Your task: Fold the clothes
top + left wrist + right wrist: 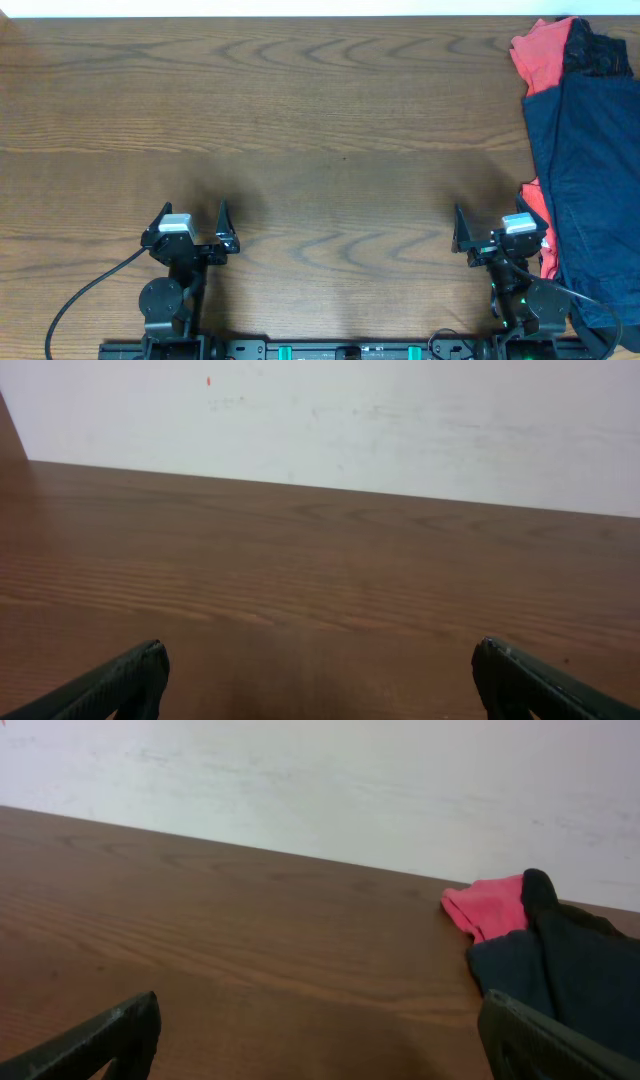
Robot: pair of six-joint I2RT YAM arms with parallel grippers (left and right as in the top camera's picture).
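A pile of clothes lies along the table's right edge. A dark navy garment is on top, a coral-red piece shows at the far end and again near my right arm, and a black piece sits at the far right corner. In the right wrist view the navy garment, the coral-red piece and the black piece lie ahead to the right. My right gripper is open and empty, just left of the pile. My left gripper is open and empty over bare wood.
The wooden table spreads between the arms and to the far edge. A pale wall stands behind the table. Black cables run from the arm bases at the front edge.
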